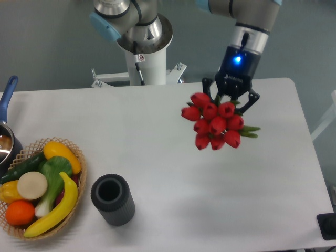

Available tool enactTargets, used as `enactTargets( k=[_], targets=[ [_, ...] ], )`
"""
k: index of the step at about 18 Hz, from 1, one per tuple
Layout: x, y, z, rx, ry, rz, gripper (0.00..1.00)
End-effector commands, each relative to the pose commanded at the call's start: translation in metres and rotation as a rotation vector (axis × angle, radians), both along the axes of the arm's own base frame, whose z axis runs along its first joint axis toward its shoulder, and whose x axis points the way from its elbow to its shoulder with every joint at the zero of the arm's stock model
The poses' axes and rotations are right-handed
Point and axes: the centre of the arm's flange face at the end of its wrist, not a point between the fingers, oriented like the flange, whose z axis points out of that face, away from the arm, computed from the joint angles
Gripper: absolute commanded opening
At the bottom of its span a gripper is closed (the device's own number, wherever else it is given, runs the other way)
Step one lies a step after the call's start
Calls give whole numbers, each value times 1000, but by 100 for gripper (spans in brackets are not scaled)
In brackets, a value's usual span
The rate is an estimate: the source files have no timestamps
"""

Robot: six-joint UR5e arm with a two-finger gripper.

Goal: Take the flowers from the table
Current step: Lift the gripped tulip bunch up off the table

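- My gripper (pixel 230 100) is clamped on the stems of the flowers (pixel 215 122), just above the red heads; the two fingers stand on either side of the bunch and press it between them.
- The flowers hang under my gripper, in the air over the right half of the table (pixel 157 157). I judge that they are clear of the white surface, because no part of the bunch seems to rest on it (the view is from above, so the gap itself I cannot see).
- I count about nine red tulip buds, packed close together, with green leaf tips that stick out on the right side.
- For handling, I judge the bunch to be light and rather soft. The stems are thin and can slide or bend between my fingers, and the buds could be crushed if I took them directly.
- So the right place to hold is the tied stems, where the bunch is most narrow and firm, and this is where I hold it.
- As for writing: there is a small white marking on the black body of my gripper under the blue light, but it is too small to read. On the flowers I see no label.
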Motion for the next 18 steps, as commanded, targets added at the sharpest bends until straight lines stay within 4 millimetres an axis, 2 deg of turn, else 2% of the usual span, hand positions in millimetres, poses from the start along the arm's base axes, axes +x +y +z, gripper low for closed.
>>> enactTargets(
  k=[6,11,18],
  targets=[
    [-1,7,12,71,-43,-16,32],
    [-3,10,12,70,-69,-8,32],
    [-8,13,22,137,-121,-19,32]
  ],
)
